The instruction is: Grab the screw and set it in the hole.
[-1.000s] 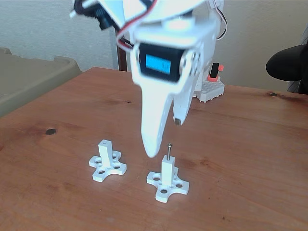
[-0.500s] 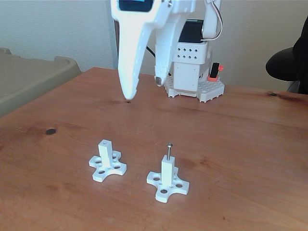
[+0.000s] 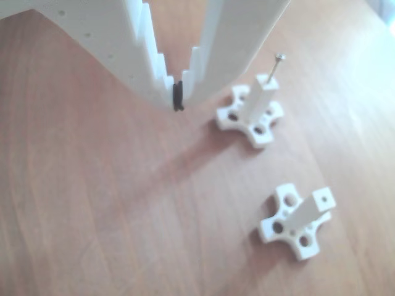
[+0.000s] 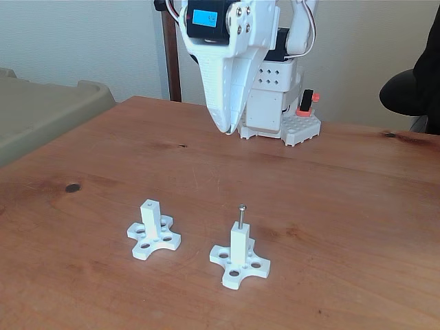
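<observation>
The screw (image 4: 242,214) stands upright with its lower end sunk into the top of a white post (image 4: 238,246), its shaft and small rounded head sticking up above the square end face. In the other view the screw (image 3: 275,66) rises from that same post (image 3: 260,97) at a slight lean, just beside and to the right of the gripper's tips. The hole itself is covered by the shaft, so I cannot tell how deep the screw sits.

Judged from how things lie, the main work looks done: the screw is in a post and nothing holds it. What may be left is only for the arm to draw clear, and perhaps a check that the screw is seated.

A second post (image 4: 152,226) on its own cross-shaped base stands to the left of the first in the fixed view, lower in frame than the gripper and well apart from it. In the other view its end face shows a small open bore (image 3: 322,199), with no screw in it.

The gripper (image 4: 231,128) hangs high above the wooden table (image 4: 357,192), back toward the arm's base and well apart from both posts. In the other view the gripper (image 3: 178,98) has its toothed fingers brought together at the tips, with nothing between them.
</observation>
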You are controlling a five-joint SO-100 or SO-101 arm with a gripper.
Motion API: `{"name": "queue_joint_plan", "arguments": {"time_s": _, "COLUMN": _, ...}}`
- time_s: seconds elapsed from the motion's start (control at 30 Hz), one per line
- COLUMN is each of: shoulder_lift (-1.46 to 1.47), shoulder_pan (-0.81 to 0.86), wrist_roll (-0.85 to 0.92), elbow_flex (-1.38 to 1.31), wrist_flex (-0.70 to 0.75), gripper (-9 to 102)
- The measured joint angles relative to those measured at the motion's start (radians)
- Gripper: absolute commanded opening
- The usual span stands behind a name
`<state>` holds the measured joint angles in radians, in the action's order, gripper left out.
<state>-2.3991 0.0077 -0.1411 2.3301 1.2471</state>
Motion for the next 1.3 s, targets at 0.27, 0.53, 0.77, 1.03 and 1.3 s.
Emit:
{"name": "queue_joint_plan", "arguments": {"time_s": 0.27, "shoulder_lift": -0.354, "shoulder_pan": 0.002, "wrist_roll": 0.026, "elbow_flex": 0.272, "wrist_flex": -0.025, "gripper": -4}}
{"name": "queue_joint_plan", "arguments": {"time_s": 0.53, "shoulder_lift": -0.675, "shoulder_pan": 0.028, "wrist_roll": 0.044, "elbow_flex": 0.425, "wrist_flex": -0.011, "gripper": -4}}
{"name": "queue_joint_plan", "arguments": {"time_s": 0.77, "shoulder_lift": -0.873, "shoulder_pan": 0.055, "wrist_roll": 0.087, "elbow_flex": 0.543, "wrist_flex": -0.011, "gripper": -4}}
{"name": "queue_joint_plan", "arguments": {"time_s": 1.03, "shoulder_lift": -1.005, "shoulder_pan": 0.061, "wrist_roll": 0.123, "elbow_flex": 0.607, "wrist_flex": 0.012, "gripper": -4}}
{"name": "queue_joint_plan", "arguments": {"time_s": 1.3, "shoulder_lift": -1.049, "shoulder_pan": 0.067, "wrist_roll": 0.160, "elbow_flex": 0.624, "wrist_flex": 0.029, "gripper": -4}}
